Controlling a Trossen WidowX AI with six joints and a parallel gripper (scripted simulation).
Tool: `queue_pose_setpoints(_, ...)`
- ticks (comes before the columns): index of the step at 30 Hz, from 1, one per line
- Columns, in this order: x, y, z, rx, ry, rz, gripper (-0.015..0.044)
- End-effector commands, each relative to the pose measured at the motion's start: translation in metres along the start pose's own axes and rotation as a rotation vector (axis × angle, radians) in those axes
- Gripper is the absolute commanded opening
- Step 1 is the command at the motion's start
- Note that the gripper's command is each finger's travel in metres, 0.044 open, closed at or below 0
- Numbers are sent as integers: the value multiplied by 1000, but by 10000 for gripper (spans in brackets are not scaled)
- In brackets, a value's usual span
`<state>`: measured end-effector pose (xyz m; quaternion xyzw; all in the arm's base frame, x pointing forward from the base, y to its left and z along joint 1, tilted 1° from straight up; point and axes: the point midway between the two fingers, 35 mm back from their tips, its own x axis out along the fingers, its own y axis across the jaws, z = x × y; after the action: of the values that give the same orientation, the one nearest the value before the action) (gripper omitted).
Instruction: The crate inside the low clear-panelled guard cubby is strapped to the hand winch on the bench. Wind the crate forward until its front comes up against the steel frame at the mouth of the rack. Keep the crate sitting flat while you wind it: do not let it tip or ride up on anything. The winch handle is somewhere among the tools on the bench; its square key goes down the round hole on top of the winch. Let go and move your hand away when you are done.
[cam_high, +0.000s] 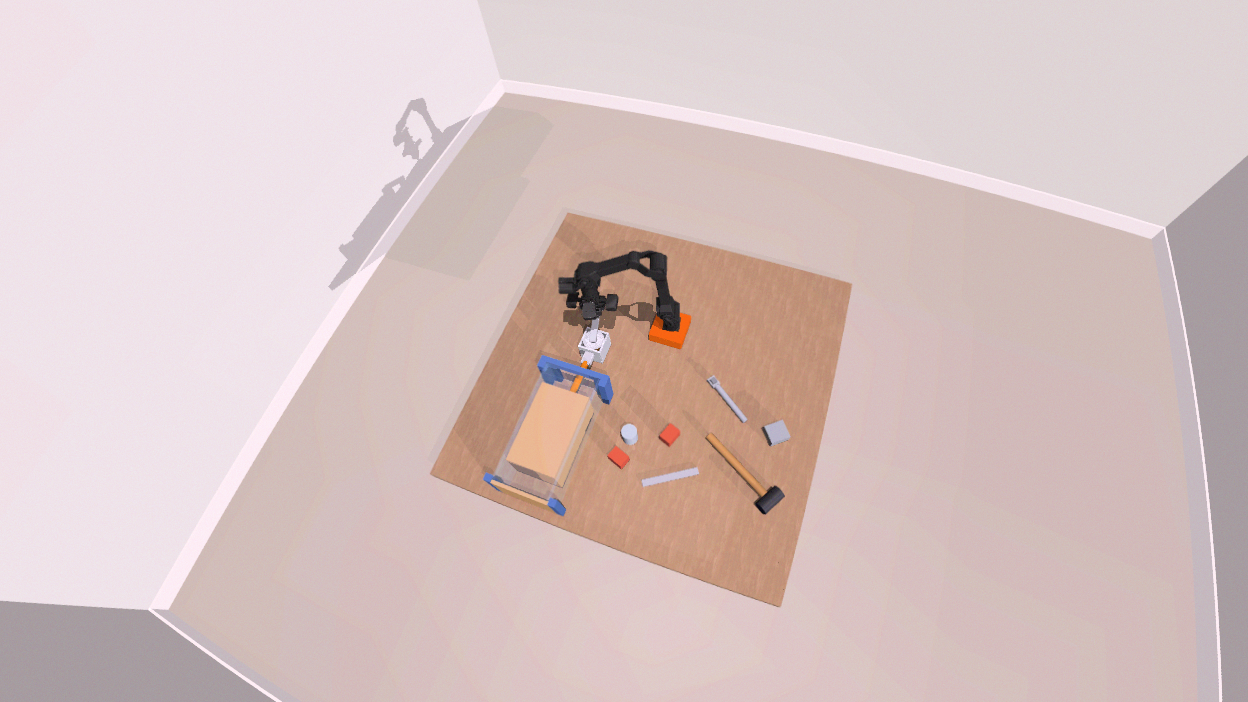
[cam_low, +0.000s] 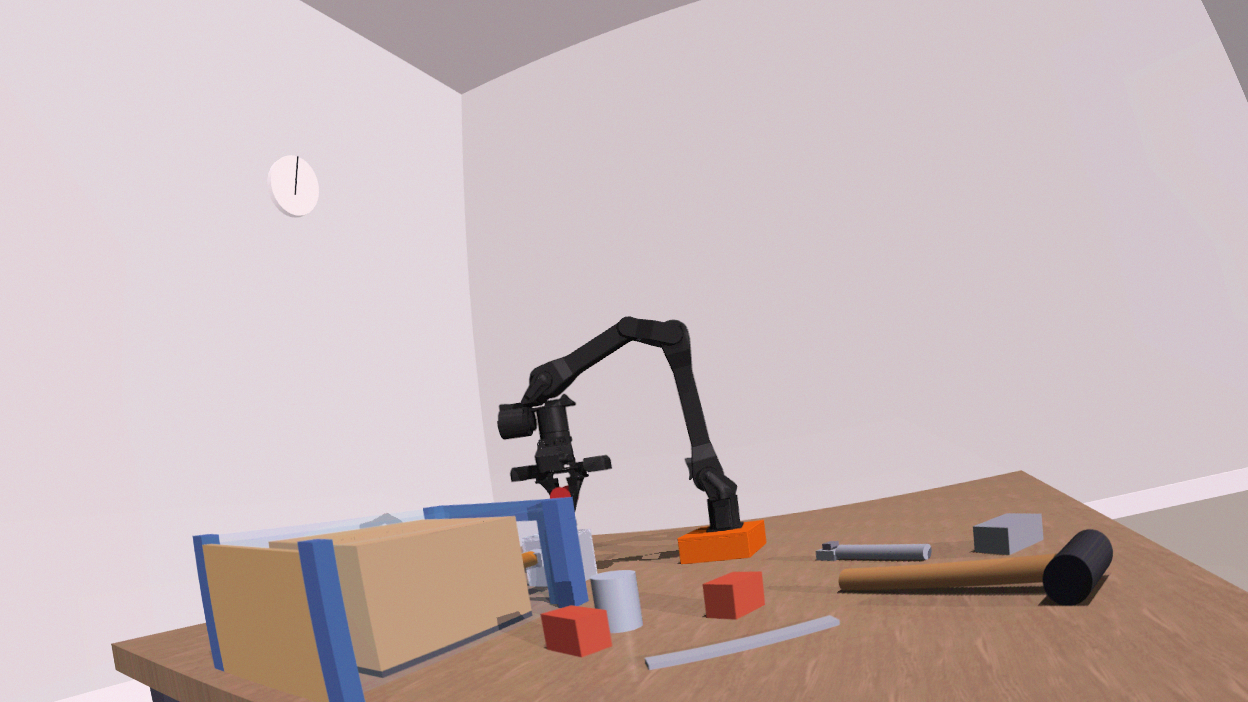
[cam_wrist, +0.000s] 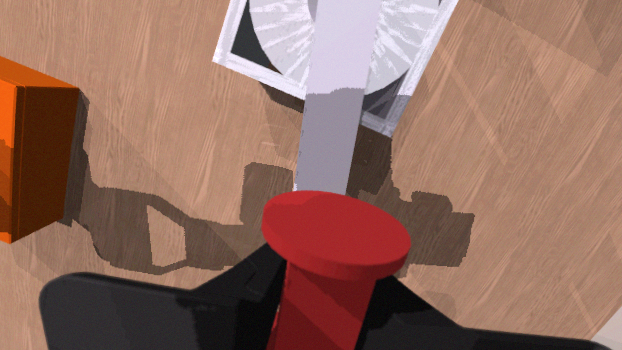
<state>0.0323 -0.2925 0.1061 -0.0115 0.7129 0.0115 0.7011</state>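
Observation:
My gripper (cam_high: 590, 312) (cam_low: 562, 501) (cam_wrist: 315, 243) is shut on the upright red grip (cam_wrist: 325, 315) of the winch handle. The handle's flat grey arm (cam_high: 594, 330) (cam_wrist: 330, 125) reaches from the grip over the top of the white winch (cam_high: 602, 351) (cam_low: 587, 550) (cam_wrist: 282, 40). The key and hole are hidden under the arm. The tan crate (cam_high: 551, 429) (cam_low: 445, 585) sits flat inside the clear-panelled cubby. An orange strap (cam_high: 576, 383) runs from the winch through the blue frame (cam_high: 573, 366) (cam_low: 561, 558) to the crate. A gap shows between crate front and frame.
The orange arm base (cam_high: 669, 331) (cam_low: 721, 544) (cam_wrist: 45, 150) stands beside the winch. A grey cylinder (cam_high: 629, 433) (cam_low: 617, 602), two red blocks (cam_high: 669, 433) (cam_high: 618, 456), a flat bar (cam_high: 670, 477), a wrench-like tool (cam_high: 728, 401), a mallet (cam_high: 737, 467) and a grey block (cam_high: 776, 432) lie right of the cubby.

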Motion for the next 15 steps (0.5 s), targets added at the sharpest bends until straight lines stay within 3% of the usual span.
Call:
queue_pose_setpoints(1,0,-16,3,-4,-7,-21,0)
queue_pose_setpoints(15,0,-30,8,-4,-8,-23,0)
